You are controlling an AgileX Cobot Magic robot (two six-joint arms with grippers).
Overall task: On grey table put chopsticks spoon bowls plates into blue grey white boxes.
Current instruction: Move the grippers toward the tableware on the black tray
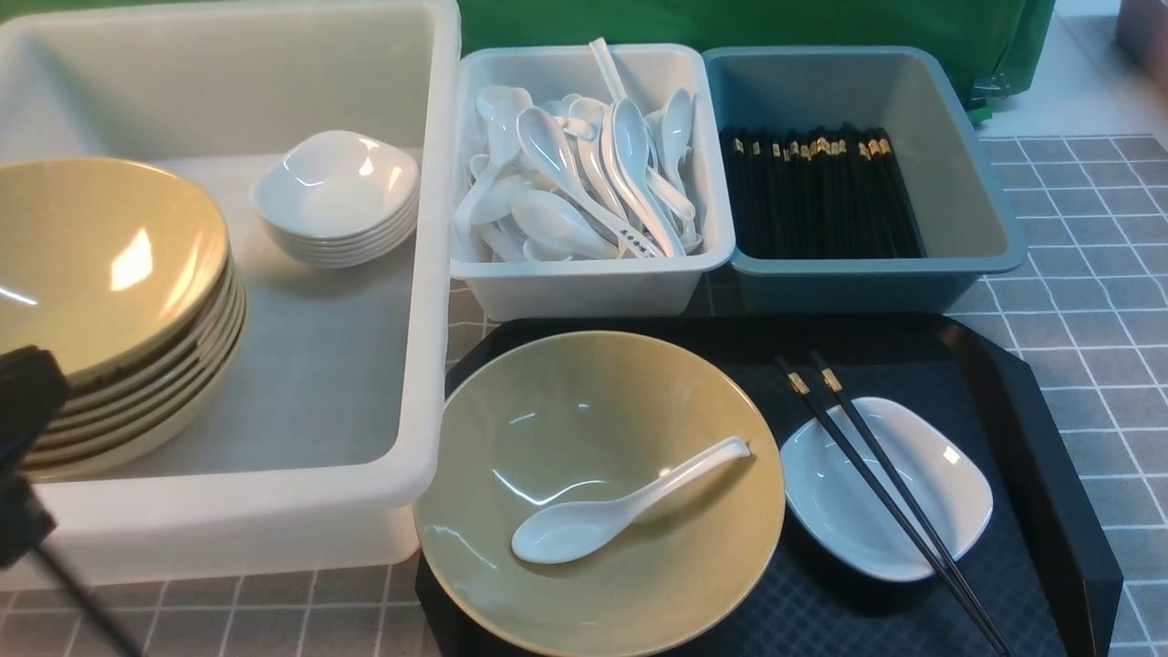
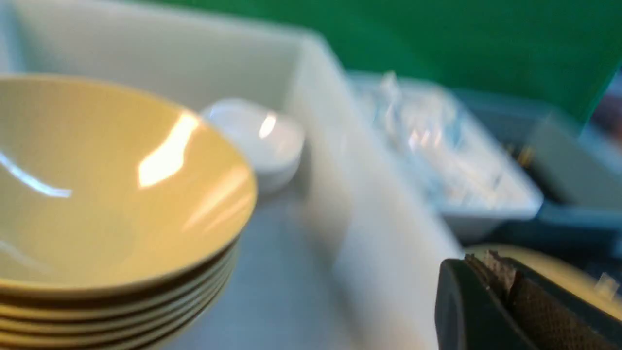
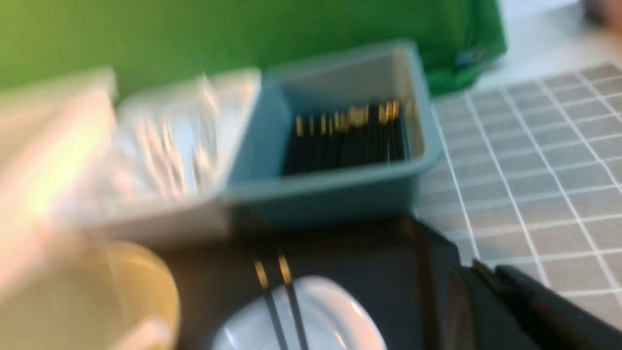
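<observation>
Both hands, left (image 2: pixel 486 260) and right (image 3: pixel 478 272), closed and holding nothing, flank a black tray (image 1: pixel 1063 484) at lower right, where chopsticks (image 1: pixel 881 465) cross a white plate (image 1: pixel 858 529) and a spoon (image 1: pixel 584 529) lies in a bowl (image 1: pixel 584 392); best to lift chopsticks as a pair, levelled, before lowering them into the blue box (image 1: pixel 867 283) at upper right.

small dark marks on a white spoon's handle (image 1: pixel 639 243), too small to read
</observation>
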